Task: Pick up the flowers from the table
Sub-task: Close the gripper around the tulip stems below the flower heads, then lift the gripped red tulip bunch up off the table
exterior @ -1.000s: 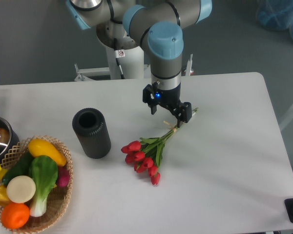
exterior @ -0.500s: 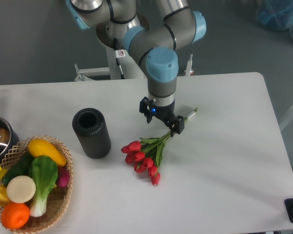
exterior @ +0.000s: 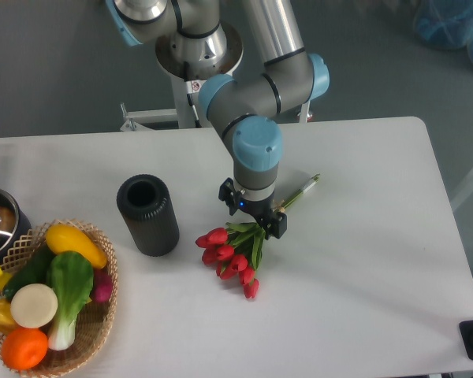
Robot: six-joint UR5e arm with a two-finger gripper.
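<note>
At the far left edge a dark pot [exterior: 0, 228] is peeking into view, something brown sitting inside it. Near the left corner a wicker basket [exterior: 102, 315] is holding a yellow squash, a green-and-white leafy vegetable [exterior: 67, 287], a pale round piece and an orange. Right of the basket a black cylinder [exterior: 147, 214] is standing upright, its open mouth facing up, well apart from the arm. The arm is reaching down over the middle of the table [exterior: 363, 260], its wrist pointing straight down. The gripper [exterior: 252, 217] is hanging spread over the leafy middle of the flowers [exterior: 235, 253], gripping nothing. The flowers are lying flat, red heads toward the near left, stems running to the far right.
</note>
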